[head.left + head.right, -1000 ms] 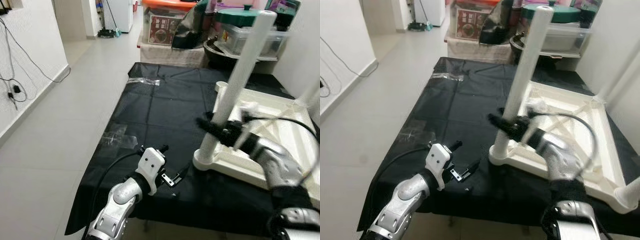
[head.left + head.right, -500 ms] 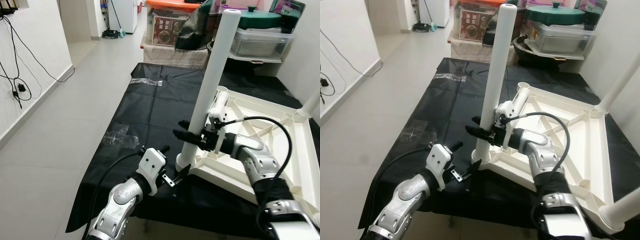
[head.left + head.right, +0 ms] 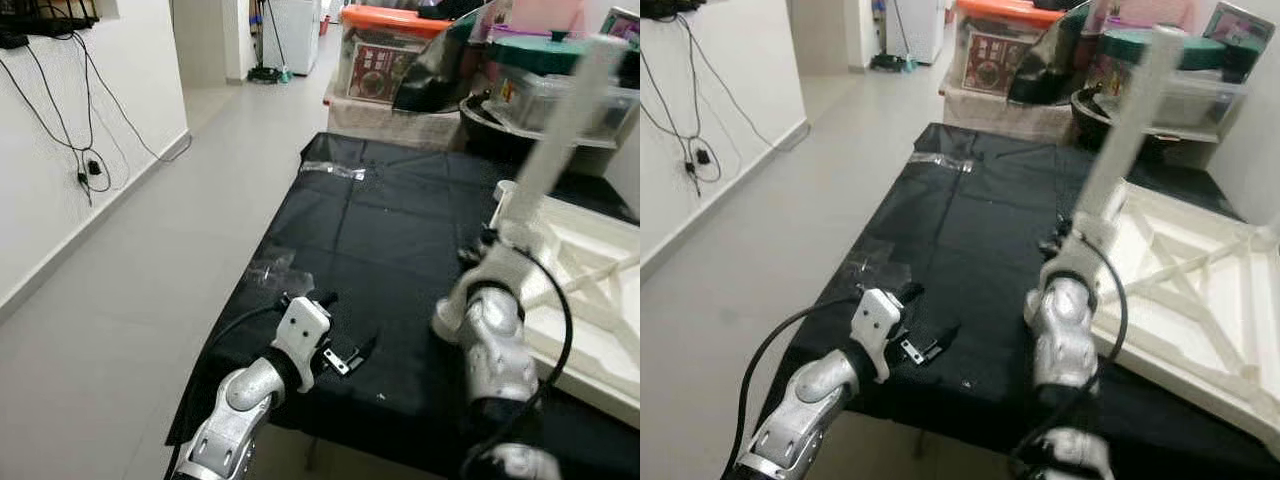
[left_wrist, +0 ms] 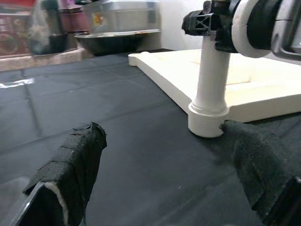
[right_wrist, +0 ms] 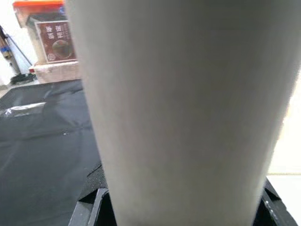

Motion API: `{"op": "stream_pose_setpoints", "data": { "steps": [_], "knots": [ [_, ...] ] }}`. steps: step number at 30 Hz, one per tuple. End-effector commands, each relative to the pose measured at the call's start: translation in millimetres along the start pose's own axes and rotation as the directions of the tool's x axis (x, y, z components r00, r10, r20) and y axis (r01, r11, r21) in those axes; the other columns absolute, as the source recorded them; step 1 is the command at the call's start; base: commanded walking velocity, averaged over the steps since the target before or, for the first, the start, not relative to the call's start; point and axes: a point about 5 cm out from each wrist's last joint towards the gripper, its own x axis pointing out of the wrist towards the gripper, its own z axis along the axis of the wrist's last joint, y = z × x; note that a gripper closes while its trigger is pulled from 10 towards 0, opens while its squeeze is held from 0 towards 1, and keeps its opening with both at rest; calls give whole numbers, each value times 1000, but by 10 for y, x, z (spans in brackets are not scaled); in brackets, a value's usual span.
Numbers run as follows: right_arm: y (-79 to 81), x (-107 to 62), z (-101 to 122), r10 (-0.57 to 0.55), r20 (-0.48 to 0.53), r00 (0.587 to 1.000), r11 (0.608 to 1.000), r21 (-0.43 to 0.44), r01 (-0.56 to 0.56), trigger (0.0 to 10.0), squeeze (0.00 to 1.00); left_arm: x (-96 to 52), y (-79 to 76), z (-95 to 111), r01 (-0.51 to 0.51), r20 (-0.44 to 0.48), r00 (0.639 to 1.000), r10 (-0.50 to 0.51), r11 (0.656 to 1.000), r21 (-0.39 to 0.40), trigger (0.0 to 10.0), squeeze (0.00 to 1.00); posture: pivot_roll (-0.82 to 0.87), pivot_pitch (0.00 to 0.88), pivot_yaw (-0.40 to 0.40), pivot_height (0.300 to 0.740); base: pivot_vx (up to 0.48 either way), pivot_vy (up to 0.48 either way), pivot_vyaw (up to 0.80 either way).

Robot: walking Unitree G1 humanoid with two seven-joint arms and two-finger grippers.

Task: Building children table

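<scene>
Right claw clamped on a leg of the upturned children's table.

At the counter's (image 3: 400, 240) near edge the left claw (image 3: 345, 358) hovers over the black cloth, its fingers (image 4: 75, 165) spread wide and holding nothing. Beyond it the right claw (image 3: 478, 250) grips the white table leg (image 3: 560, 130), which stands upright in the corner socket of the inverted white tabletop (image 3: 590, 270) lying toward the counter's right side. Storage boxes (image 3: 385, 55) sit past the far edge.
</scene>
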Motion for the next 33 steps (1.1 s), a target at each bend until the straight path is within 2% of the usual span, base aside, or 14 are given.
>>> {"op": "stream_pose_setpoints", "data": {
  "steps": [1,3,4,8,9,13,16,19,21,23,26,28,30,33],
  "knots": [
    [-52,-9,-147,-29,-76,997,996,80,35,10000,0,10,-30,-10,12,-4,1000,-12,1000,3,10000,0,87,0,-100,740,0,0,0],
    [-15,-5,-138,10,-52,999,997,72,-7,10000,0,10,-30,-10,11,-4,1000,-11,1000,4,10000,0,87,0,-100,740,0,0,0],
    [43,1,-130,56,-26,998,996,74,-54,10000,1000,10,-28,-9,10,-4,1000,-10,1000,4,10000,0,87,0,-100,740,0,0,0],
    [48,47,-63,137,63,989,989,44,-139,10000,980,9,-25,-8,9,-4,1000,-9,1000,4,10000,0,87,0,-100,740,0,0,0],
    [5,103,-6,222,90,971,969,94,-230,10000,0,8,-24,-7,9,-4,1000,-9,1000,3,10000,0,87,0,-100,740,0,0,0],
    [-58,174,56,386,95,918,912,112,-395,10000,0,13,-21,-3,10,-4,1000,-10,1000,3,10000,0,83,0,-94,740,0,0,0],
    [-160,124,177,698,43,715,708,106,-698,10000,0,16,-15,0,9,-3,1000,-9,1000,4,10000,0,87,0,-95,740,0,0,0],
    [-172,111,184,727,33,686,680,104,-726,10000,0,16,-14,0,9,-3,1000,-9,1000,4,10000,0,87,0,-95,740,0,0,0],
    [-143,90,187,789,-5,614,611,99,-785,10000,0,15,-10,0,9,-3,1000,-9,1000,4,10000,0,85,0,-90,740,0,0,0],
    [-50,19,171,897,-78,435,440,89,-893,10000,0,16,-5,-1,10,-4,1000,-10,1000,6,10000,0,89,0,-92,740,0,0,0],
    [-8,-17,153,933,-107,342,352,86,-932,10000,0,17,-4,-1,11,-4,1000,-11,1000,7,10000,0,89,0,-92,740,0,0,0],
    [139,-112,96,977,-154,146,163,106,-981,10000,0,18,-7,1,12,-3,1000,-12,1000,10,10000,0,102,0,-99,740,0,0,0],
    [188,-138,81,983,-162,90,110,121,-987,10000,0,18,-8,2,11,-3,1000,-11,1000,11,10000,0,102,0,-99,740,0,0,0],
    [355,-248,29,976,-202,-77,-44,159,-986,10000,0,13,-11,4,8,-1,1000,-8,1000,13,10000,0,108,0,-101,740,0,0,0]
  ]
}}
